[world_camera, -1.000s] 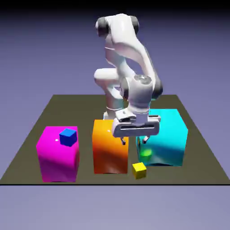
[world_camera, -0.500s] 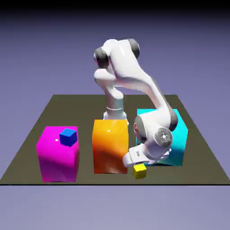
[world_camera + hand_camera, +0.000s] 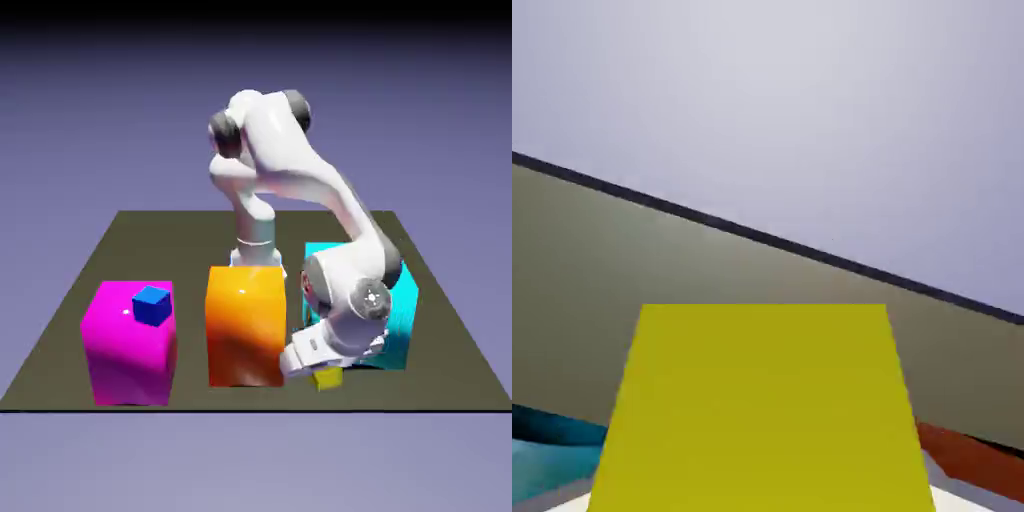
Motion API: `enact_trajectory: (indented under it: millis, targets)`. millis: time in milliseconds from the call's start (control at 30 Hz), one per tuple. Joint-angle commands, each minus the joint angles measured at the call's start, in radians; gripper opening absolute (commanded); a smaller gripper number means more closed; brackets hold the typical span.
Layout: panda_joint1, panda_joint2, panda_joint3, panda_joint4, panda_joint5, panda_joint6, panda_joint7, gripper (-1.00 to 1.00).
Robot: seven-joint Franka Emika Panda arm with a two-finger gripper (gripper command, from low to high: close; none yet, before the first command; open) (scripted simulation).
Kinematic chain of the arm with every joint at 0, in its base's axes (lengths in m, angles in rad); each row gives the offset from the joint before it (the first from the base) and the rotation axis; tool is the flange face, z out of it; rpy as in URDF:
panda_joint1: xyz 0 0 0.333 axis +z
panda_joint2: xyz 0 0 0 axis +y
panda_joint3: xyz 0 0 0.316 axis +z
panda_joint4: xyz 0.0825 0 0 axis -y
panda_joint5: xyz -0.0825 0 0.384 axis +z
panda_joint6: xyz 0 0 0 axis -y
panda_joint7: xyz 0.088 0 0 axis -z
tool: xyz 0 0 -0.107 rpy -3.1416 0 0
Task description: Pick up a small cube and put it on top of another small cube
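The small cube [image 3: 326, 379] is bright yellow and sits low at the table's front, between the orange block and the cyan block. My gripper [image 3: 320, 372] is down at it, with the arm bent low over the table, and is shut on it. In the hand view the small cube [image 3: 762, 410] fills the lower middle and hides my fingertips. The other small cube of the task is the blue one on top of the magenta block.
Three big blocks stand in a row: magenta [image 3: 128, 345] with a small blue cube [image 3: 151, 305] on top, orange [image 3: 243, 325] in the middle, and cyan [image 3: 398, 325] behind my wrist. The table's front edge [image 3: 250, 408] lies just in front of the yellow cube.
The arm dropped from above the gap between the orange and cyan blocks to table level. The gripper, open before, closed on the yellow cube, which shifted slightly to the exterior view's right.
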Motion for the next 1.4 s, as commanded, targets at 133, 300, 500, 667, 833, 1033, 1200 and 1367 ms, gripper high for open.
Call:
enact_trajectory:
  millis: [133,300,500,667,833,1033,1200,1367]
  targets:
    - [-0.157,-0.03,-0.011,-0.026,-0.158,0.218,-0.215,-1.0]
    - [-0.314,-0.059,-0.022,-0.051,-0.312,0.435,-0.431,-1.0]
    - [-0.502,-0.094,-0.035,-0.082,-0.498,0.696,-0.691,-1.0]
    - [-0.659,-0.124,-0.045,-0.107,-0.653,0.913,-0.907,-1.0]
    - [-0.835,-0.131,-0.051,-0.147,-0.839,1.117,-1.124,-1.0]
    - [-1.037,-0.113,-0.036,-0.208,-1.092,1.312,-1.35,-1.0]
    - [-1.199,-0.09,-0.016,-0.261,-1.309,1.457,-1.525,-1.0]
    - [-1.361,-0.068,0.005,-0.315,-1.527,1.602,-1.699,-1.0]
